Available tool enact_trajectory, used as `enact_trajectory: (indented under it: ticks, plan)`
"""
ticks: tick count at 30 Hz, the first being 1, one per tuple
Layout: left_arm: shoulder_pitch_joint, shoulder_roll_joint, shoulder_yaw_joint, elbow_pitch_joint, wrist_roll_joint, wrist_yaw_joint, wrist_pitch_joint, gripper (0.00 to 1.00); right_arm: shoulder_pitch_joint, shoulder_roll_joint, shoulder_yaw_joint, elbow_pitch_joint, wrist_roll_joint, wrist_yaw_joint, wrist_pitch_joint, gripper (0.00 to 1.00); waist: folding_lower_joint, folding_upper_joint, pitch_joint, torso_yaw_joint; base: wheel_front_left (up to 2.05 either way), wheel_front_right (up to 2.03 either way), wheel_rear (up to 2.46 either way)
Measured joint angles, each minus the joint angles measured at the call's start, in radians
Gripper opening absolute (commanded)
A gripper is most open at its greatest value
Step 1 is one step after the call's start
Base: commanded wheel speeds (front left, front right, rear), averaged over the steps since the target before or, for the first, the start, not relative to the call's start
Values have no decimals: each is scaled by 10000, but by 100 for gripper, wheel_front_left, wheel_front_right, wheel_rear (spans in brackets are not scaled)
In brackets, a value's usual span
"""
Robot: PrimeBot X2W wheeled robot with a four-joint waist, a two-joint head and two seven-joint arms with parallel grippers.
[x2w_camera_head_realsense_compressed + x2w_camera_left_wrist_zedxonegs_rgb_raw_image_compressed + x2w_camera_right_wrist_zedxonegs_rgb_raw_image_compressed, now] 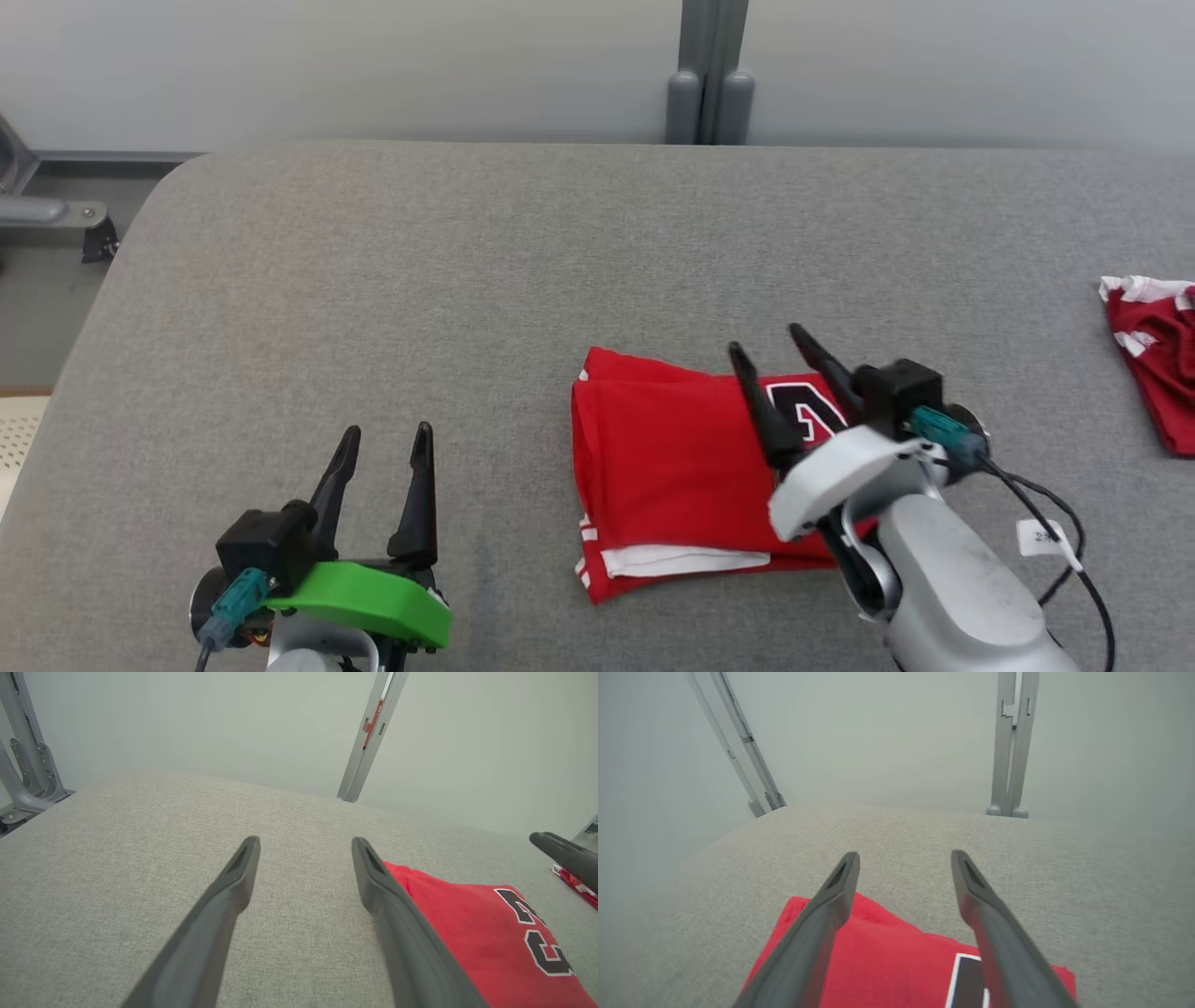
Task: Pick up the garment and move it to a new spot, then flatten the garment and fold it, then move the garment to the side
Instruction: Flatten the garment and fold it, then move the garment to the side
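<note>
You have the folded red knit garment (672, 467), white-trimmed, its black white-outlined numeral partly covered, lying flat right of centre on the grey woven padded table (373, 280). Your right gripper (766, 338) hovers over it, fingers spread and empty. Your left gripper (388, 429) is also spread and empty, over the broad grey surface to the garment's left. A crumpled red-and-white cloth (1158, 355) lies at the right edge.

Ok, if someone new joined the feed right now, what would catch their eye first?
First the folded red garment with a black number on it, lying right of centre on the grey padded surface. The right gripper hangs open over its right part, while the left gripper stands open at lower left, off the cloth. Another red and white cloth lies at the far right edge.
</note>
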Motion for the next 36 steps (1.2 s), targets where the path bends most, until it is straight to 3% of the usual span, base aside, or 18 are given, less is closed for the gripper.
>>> enact_trajectory:
  ticks: [5, 11, 22, 36]
  plan:
    - [357, -431, 840, -105, 610, -98, -12, 100, 1447, -12, -1868, -1319, -842, 0, 0, 100, 0, 0, -188, -398, 0, 0, 0]
    - [1043, -890, 1810, -226, 1490, -410, -12, 100, 2840, -8, -2905, -2382, -1195, -2, 0, 100, 0, 0, -396, -788, 0, 0, 0]
    - [1795, -1546, 2903, -132, 2821, -1081, -12, 100, 3837, -4, -3078, -3356, -1170, 0, 0, 100, 0, 0, -658, -1113, 0, 0, 0]
    - [1945, -1939, 3549, 165, 3413, -1672, -12, 100, 3888, -4, -2949, -3463, -1091, 0, 0, 100, 0, 0, -803, -982, 0, 0, 0]
